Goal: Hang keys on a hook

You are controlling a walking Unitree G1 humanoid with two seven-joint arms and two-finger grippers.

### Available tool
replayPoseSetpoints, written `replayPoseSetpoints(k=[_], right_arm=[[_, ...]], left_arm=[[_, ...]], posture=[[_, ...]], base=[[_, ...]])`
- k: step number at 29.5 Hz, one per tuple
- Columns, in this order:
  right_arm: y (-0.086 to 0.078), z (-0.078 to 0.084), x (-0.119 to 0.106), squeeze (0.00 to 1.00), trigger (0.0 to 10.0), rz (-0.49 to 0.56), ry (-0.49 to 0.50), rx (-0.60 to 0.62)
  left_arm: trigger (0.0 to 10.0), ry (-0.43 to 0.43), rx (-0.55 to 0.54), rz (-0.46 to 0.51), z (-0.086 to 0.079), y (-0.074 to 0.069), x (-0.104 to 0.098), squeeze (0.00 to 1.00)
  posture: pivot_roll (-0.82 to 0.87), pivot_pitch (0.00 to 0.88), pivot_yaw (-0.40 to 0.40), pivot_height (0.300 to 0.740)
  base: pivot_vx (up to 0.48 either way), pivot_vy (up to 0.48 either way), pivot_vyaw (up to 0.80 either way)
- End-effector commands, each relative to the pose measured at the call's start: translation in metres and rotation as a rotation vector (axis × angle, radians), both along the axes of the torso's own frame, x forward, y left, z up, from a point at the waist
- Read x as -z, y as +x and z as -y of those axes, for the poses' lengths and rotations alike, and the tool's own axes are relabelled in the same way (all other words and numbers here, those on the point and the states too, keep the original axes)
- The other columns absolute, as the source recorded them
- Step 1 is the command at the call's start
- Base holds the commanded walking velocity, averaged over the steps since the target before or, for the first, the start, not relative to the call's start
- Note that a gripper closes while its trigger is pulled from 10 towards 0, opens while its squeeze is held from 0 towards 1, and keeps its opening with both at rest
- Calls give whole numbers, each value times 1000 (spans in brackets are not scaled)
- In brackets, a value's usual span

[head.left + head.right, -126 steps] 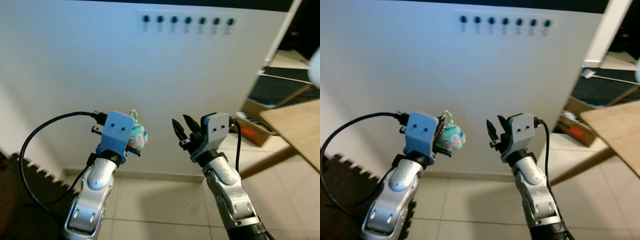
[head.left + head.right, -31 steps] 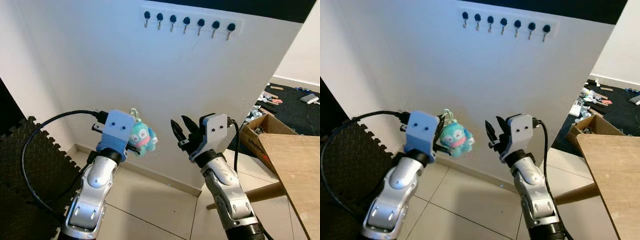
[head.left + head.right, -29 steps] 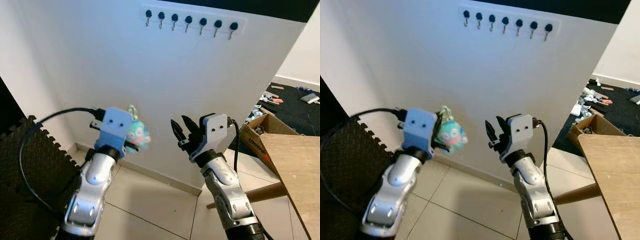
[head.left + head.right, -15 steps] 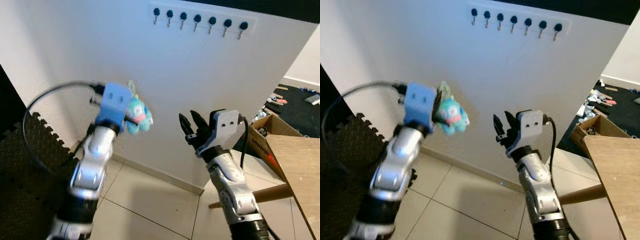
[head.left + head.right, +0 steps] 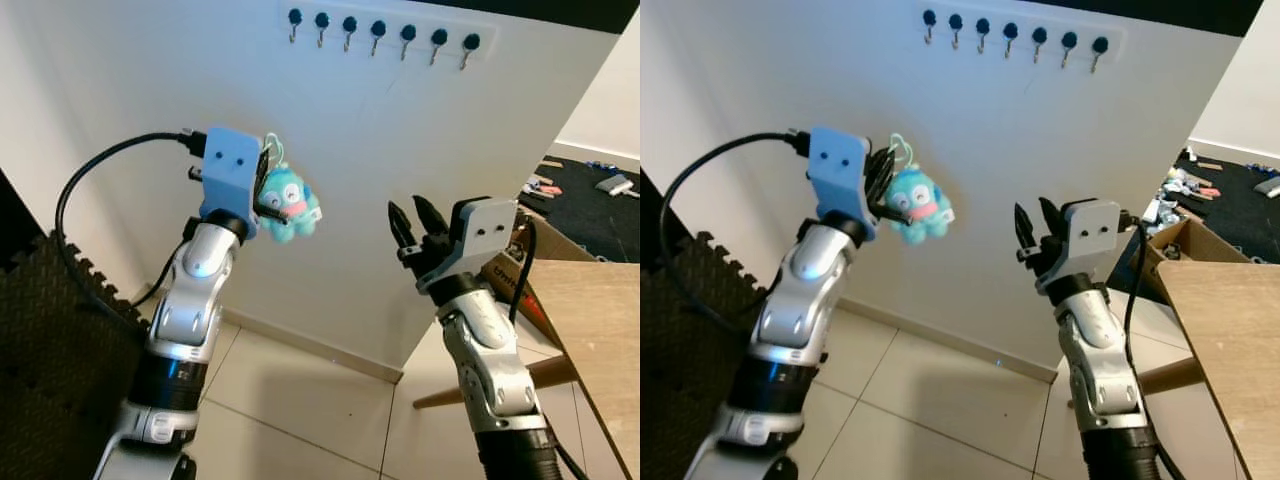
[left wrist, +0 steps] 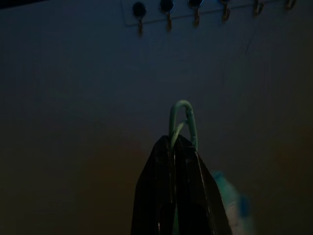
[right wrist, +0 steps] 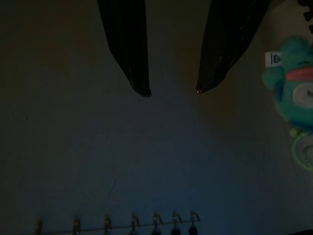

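In the left eye view, the left gripper (image 5: 264, 190) is seen at the upper left of centre, clamped on the green loop of a keychain, whose teal plush charm (image 5: 290, 204) hangs just beside the fingers, in front of the white wall (image 5: 130, 90). A row of hooks (image 5: 380, 27) is fixed along the top of the frame, well above the charm. The right gripper (image 5: 417, 218) is raised at right of centre, its fingers spread and holding nothing. A wooden table (image 5: 600, 320) is seen at the right edge, and a dark foam mat (image 5: 50, 340) at the lower left. In the left wrist view, which is dark, the closed fingers (image 6: 166, 196) are pinched on the green loop (image 6: 182, 120), with the hooks above. In the right wrist view, two parted fingertips (image 7: 133, 63) are shown, with the plush at the right edge.
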State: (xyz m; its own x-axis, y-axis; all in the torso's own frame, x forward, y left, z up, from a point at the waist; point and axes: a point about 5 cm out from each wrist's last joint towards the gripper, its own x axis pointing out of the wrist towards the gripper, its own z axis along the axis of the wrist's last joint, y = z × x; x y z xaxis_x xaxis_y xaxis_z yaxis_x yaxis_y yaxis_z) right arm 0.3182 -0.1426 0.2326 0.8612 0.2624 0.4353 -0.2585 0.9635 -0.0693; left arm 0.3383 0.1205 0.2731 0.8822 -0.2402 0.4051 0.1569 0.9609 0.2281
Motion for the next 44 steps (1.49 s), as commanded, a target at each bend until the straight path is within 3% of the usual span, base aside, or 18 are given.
replayPoseSetpoints(k=[1, 2, 11, 16, 19, 28, 32, 44], right_arm=[[-2, 3, 2, 0, 10000, 5, 0, 5], [-4, 1, 0, 0, 10000, 20, -5, 1], [-17, 4, -3, 0, 10000, 70, -1, 43], [-41, 13, 3, 0, 10000, 60, 4, 108], [-47, 14, 9, 0, 10000, 38, 3, 118], [-52, 18, 17, 0, 10000, 9, -2, 146], [-59, 15, 23, 0, 10000, -24, -4, 139], [-54, 8, 20, 0, 10000, -17, -3, 111]], left_arm=[[10000, 9, 22, 53, 4, -12, -3, 0], [10000, 45, 26, 83, 6, -24, -1, 0], [10000, 25, -31, 63, -4, -50, 8, 0], [10000, 37, -69, 50, -12, -71, 13, 0], [10000, 39, -70, 28, -13, -77, 17, 0], [10000, 46, -114, -8, -21, -84, 25, 0], [10000, 51, -130, -42, -27, -94, 33, 0], [10000, 87, -179, -27, -34, -93, 31, 0]], posture=[[47, 160, -34, 740], [61, 149, -37, 740], [87, 134, -40, 740], [77, 132, -33, 740], [72, 136, -29, 740], [63, 138, -16, 740], [62, 135, -12, 740], [76, 111, -15, 740]], base=[[0, 0, 0], [0, 0, 0], [0, 0, 0], [0, 0, 0], [0, 0, 0], [0, 0, 0], [0, 0, 0], [0, 0, 0]])
